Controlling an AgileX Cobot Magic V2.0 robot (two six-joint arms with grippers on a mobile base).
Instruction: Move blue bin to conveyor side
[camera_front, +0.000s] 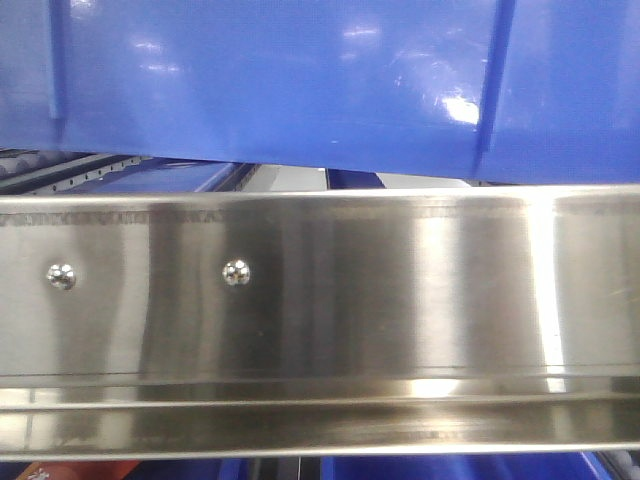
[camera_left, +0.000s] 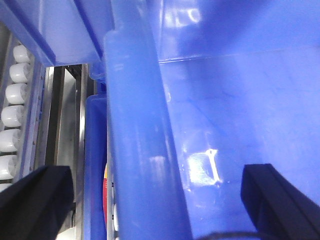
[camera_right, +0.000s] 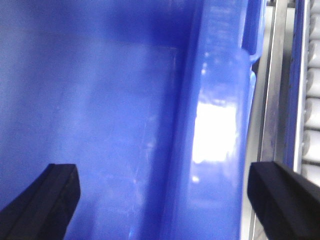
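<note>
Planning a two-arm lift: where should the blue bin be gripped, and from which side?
Take the blue bin by its thickened top rim on two opposite walls, from above. The left pincer and right pincer each stand open astride a wall, one finger inside, one outside, so closing should pinch it.

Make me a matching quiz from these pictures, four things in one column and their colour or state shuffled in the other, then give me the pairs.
1 blue bin
2 steel rail
3 rollers
4 right gripper

A shiny silver, below the bin in the front view
B white, in a row
C glossy blue, ribbed
D open, straddling the bin's wall

Pairs: 1-C, 2-A, 3-B, 4-D
</note>
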